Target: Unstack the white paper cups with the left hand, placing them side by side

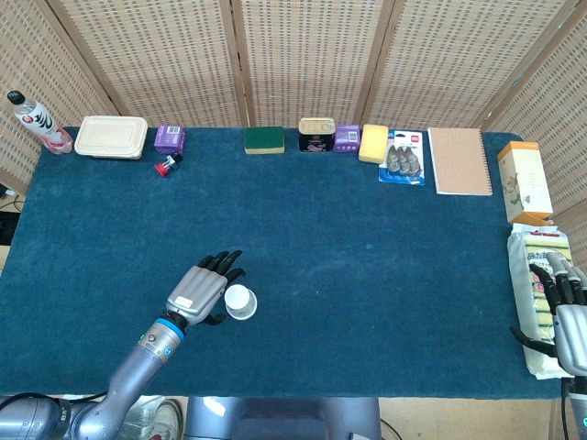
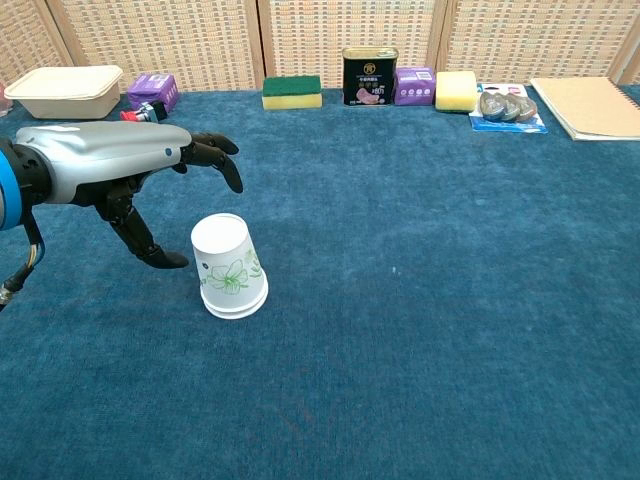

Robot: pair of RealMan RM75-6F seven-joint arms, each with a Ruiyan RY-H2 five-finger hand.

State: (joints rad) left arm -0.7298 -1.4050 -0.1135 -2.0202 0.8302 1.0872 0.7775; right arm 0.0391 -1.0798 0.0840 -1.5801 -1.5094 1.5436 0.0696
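Note:
The stack of white paper cups [image 1: 240,302] [image 2: 229,266] stands upside down near the table's front left, with a green flower print on its side. My left hand [image 1: 204,288] [image 2: 125,177] hovers just left of the stack, fingers spread above and behind it and the thumb low beside it, not touching. It holds nothing. My right hand [image 1: 569,312] rests at the table's far right edge, over a yellow-green packet, fingers apart and empty.
Along the back edge stand a bottle [image 1: 35,120], a cream lunch box [image 1: 111,137], purple boxes [image 1: 170,138], a green sponge [image 1: 264,139], a tin [image 1: 315,134], a yellow sponge [image 1: 373,143], a clip pack [image 1: 404,158] and a notebook [image 1: 459,160]. A carton [image 1: 524,181] lies at the right.

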